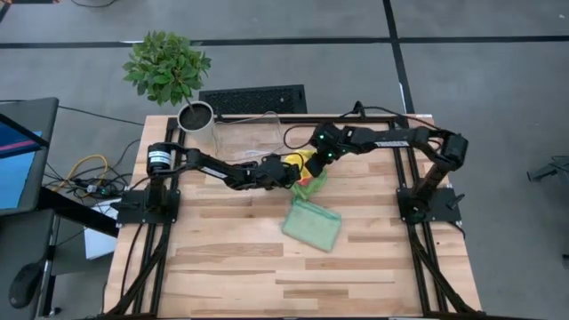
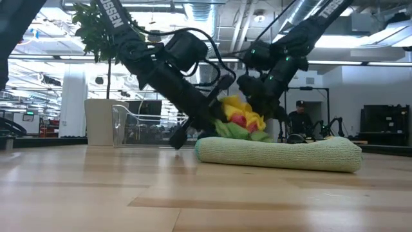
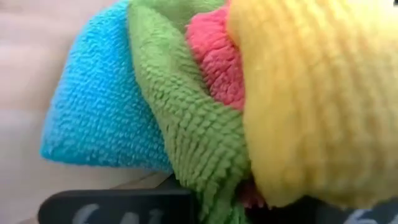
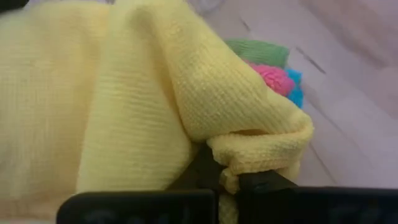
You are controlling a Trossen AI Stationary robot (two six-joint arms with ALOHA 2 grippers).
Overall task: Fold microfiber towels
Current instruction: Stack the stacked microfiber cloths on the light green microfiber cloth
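Note:
A bundle of microfiber towels (image 1: 307,178), blue (image 3: 99,112), bright green (image 3: 186,124), pink (image 3: 214,56) and yellow (image 3: 317,93), sits at the table's middle, slightly raised in the low view (image 2: 241,122). My left gripper (image 1: 286,175) reaches into it from the left, shut on cloth. My right gripper (image 1: 313,160) comes from the right, shut on the yellow towel (image 4: 124,106). A folded pale sage green towel (image 1: 311,224) lies flat on the table nearer the front (image 2: 277,153). My left gripper has bunched cloth between its two fingers (image 3: 118,208): a fold of the bright green towel (image 3: 214,199), with pink and yellow beside it. How many layers, I cannot tell. It comes slanting down from the table's left. The bundle hangs around the fingers, close above the table. My right gripper pinches a rolled fold of the yellow towel (image 4: 261,152) between its two fingers, several layers bunched. It comes slanting down from the table's right and far side. The rest of the yellow towel drapes slack over the bundle.
A clear plastic bin (image 1: 249,133) stands at the far edge behind the bundle, with a potted plant (image 1: 194,116) to its left. The sage towel lies just in front of both grippers. Bare wood (image 1: 222,267) lies toward the near edge. A person (image 2: 297,119) sits far behind.

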